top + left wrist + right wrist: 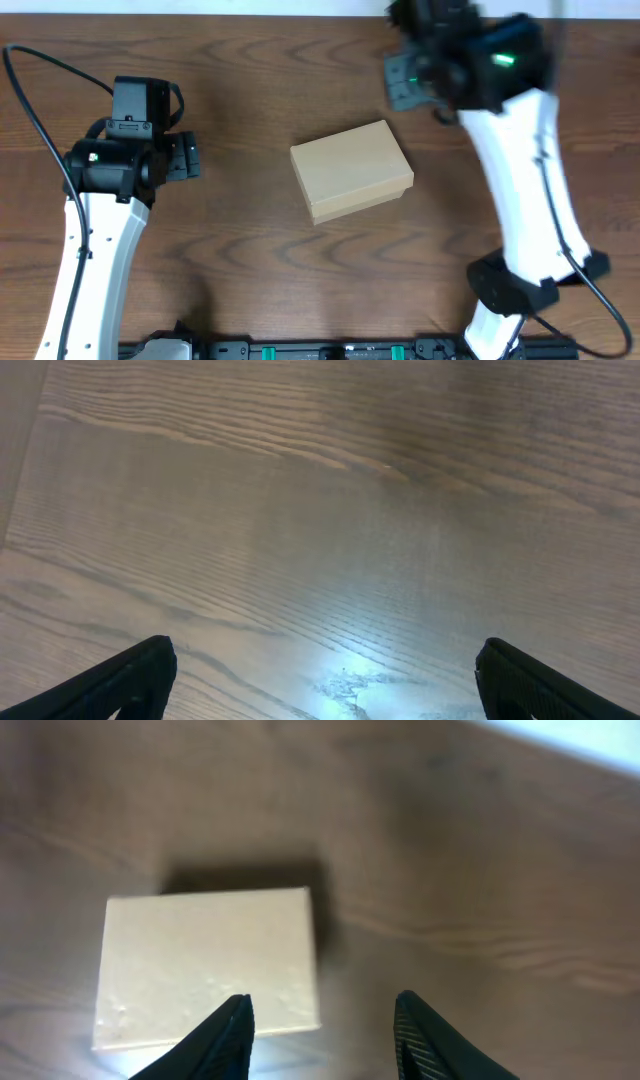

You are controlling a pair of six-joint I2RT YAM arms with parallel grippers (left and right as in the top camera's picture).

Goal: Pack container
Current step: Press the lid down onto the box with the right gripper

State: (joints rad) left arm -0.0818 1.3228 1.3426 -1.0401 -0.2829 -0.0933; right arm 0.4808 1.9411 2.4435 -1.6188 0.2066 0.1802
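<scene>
**Closed cardboard box at mid-table, both arms standing off**

A small tan cardboard container (pixel 352 170) lies flat near the middle of a dark wood tabletop (pixel 250 60), turned slightly askew, with its flap lid down. Nothing else to pack shows on the tabletop.

The right claw (pixel 320 1020) hovers above and just beyond the box's far right corner. Its two fingers are parted and grip nothing. In the overhead view it is blurred. The left claw (pixel 325 665) sits well apart to the box's left, spread wide over bare wood and empty.

The step in hand looks like reaching the box to work its lid. To do it well, the right claw should come down at the flap's free edge rather than on the flat top. Which edge is hinged cannot be told from here. The light box will likely slide, so the left claw should brace the opposite side first.
</scene>
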